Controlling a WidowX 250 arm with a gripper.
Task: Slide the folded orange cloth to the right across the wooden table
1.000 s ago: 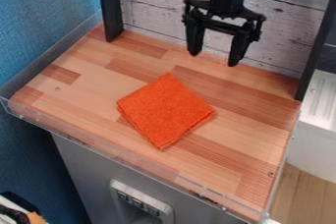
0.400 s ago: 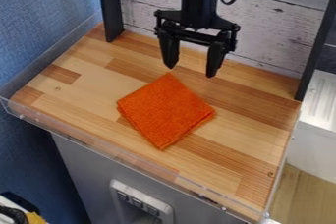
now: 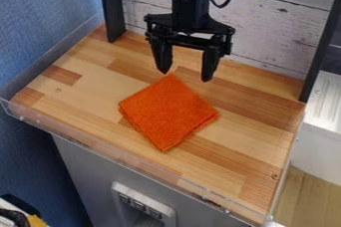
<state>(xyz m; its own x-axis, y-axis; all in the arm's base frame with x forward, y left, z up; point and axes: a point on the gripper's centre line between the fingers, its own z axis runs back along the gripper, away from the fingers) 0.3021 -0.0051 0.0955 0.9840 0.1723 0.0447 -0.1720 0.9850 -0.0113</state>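
Observation:
The black gripper [image 3: 185, 75] hangs down from the top edge over the back part of the wooden surface. Its two fingers stand wide apart with nothing between them. In the view, the fingertips lie just above the back corner of an orange folded cloth [image 3: 168, 112]. The cloth rests flat near the middle of the wooden surface, turned like a diamond, with its layered edges toward the front. How high the gripper is over the surface I cannot tell exactly.
Black uprights [image 3: 111, 7] stand at the back left and back right, with a whitewashed plank wall [image 3: 279, 27] between them. A low transparent rim [image 3: 100, 152] runs along the front of the wooden table [image 3: 253, 136]. White ribbed ware [image 3: 326, 104] stands at the right.
The gripper has moved left and somewhat lower in the view, closer to the cloth's back corner, with its fingers still apart. The cloth has stayed where it was.

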